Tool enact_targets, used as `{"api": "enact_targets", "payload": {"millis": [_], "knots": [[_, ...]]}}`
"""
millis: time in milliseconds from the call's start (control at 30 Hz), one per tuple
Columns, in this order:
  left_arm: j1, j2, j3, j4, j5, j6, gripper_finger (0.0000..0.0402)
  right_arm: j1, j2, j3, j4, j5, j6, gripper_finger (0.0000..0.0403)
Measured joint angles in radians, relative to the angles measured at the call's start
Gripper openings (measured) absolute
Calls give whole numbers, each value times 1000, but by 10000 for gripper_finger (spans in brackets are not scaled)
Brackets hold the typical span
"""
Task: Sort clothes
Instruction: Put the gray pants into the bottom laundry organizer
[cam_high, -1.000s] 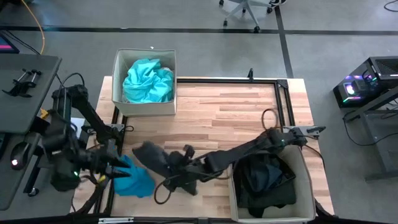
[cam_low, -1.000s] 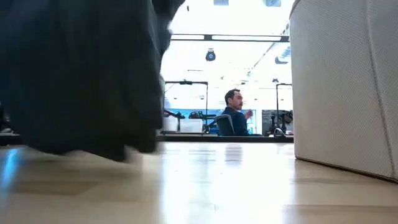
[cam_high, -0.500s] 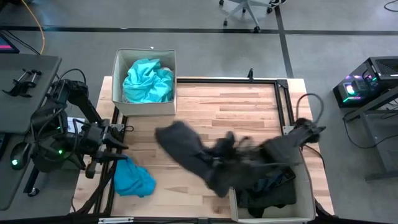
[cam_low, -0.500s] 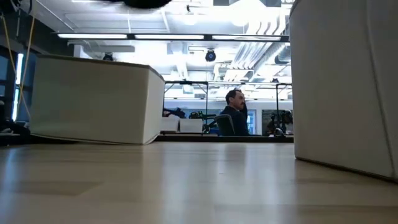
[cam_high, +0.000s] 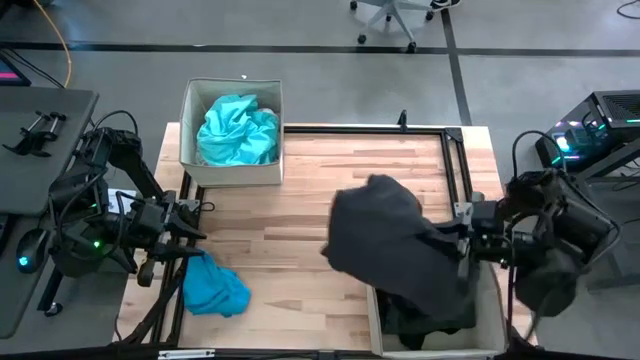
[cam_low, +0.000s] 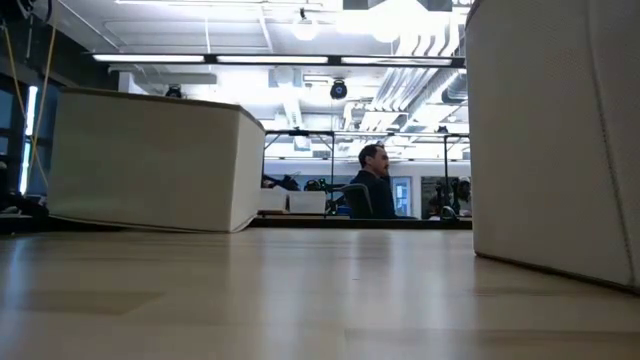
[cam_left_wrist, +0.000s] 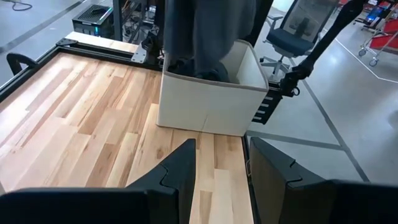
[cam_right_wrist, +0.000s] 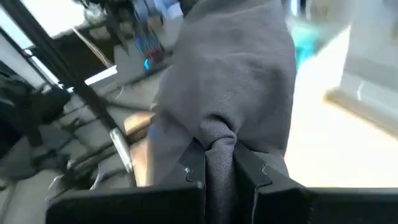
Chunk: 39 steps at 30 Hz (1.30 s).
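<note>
My right gripper (cam_high: 462, 244) is shut on a dark grey garment (cam_high: 395, 245), held above the near right beige bin (cam_high: 492, 300), which holds dark clothes (cam_high: 430, 315). In the left wrist view the garment (cam_left_wrist: 205, 34) hangs down toward that bin (cam_left_wrist: 211, 102). A turquoise garment (cam_high: 215, 285) lies bunched on the table near its left near corner. My left gripper (cam_high: 192, 222) is open and empty just beyond it. The far left bin (cam_high: 190, 140) holds turquoise clothes (cam_high: 238, 130). My right gripper pinches a bunched fold of the dark grey garment (cam_right_wrist: 219, 146) between its two fingers, coming from the table's right side, roughly level. The garment is lifted clear of the table and hangs slack, its lower end (cam_left_wrist: 198, 65) at the near right bin's opening.
Both bins show in the low view, the far left one (cam_low: 150, 160) and the near right one (cam_low: 550, 140), with bare wooden table (cam_low: 320, 300) between them. A person (cam_low: 372, 185) sits far behind the table. A black frame (cam_high: 455, 170) runs along the table's far and right edges.
My right gripper has swung from the table's near middle toward the right edge and up, carrying the dark grey garment off the table to above the near right bin. My left gripper has drawn back from the turquoise garment toward the far edge; that garment stays on the table.
</note>
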Motion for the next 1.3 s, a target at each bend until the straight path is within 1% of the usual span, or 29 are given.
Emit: {"api": "enact_targets", "payload": {"millis": [33,100,167,233,300,433,467,567,733,833,900,967,1033,1067,1167,1300], "knots": [[0,0,0,0,0,0,105,5,-2,-18,10,-49,48,15],[0,0,0,0,-2,0,105,5,-20,-78,28,-131,-31,15],[0,0,0,0,-9,0,105,1,-32,-111,12,-201,56,15],[0,0,0,0,-23,0,105,-16,-71,-180,16,-308,72,15],[0,0,0,0,-33,0,105,-28,-90,-251,16,-441,157,15],[1,0,0,0,-38,0,105,-34,-115,-453,21,-766,320,15],[1,0,0,0,-38,0,105,-30,-125,-503,20,-815,360,15],[1,0,-1,0,-52,0,105,-19,-138,-660,14,-876,463,15],[1,0,-1,0,-110,0,105,-34,-95,-906,45,-1003,694,14],[1,0,-1,0,-140,0,105,-43,-67,-1035,191,-1021,715,15],[1,0,-1,1,-171,0,105,-58,-50,-1111,320,-1029,690,20],[6,0,-1,0,-205,-1,105,-77,-46,-1167,415,-1069,663,30],[18,0,-1,1,-237,-7,105,-95,-38,-1195,473,-1112,643,38],[25,0,-1,1,-252,-8,105,-102,-38,-1195,472,-1123,628,42],[47,0,-1,2,-287,-9,105,-126,-48,-1150,383,-1126,564,63],[84,0,-1,2,-300,-10,105,-152,-93,-1034,224,-1122,516,122]]}}
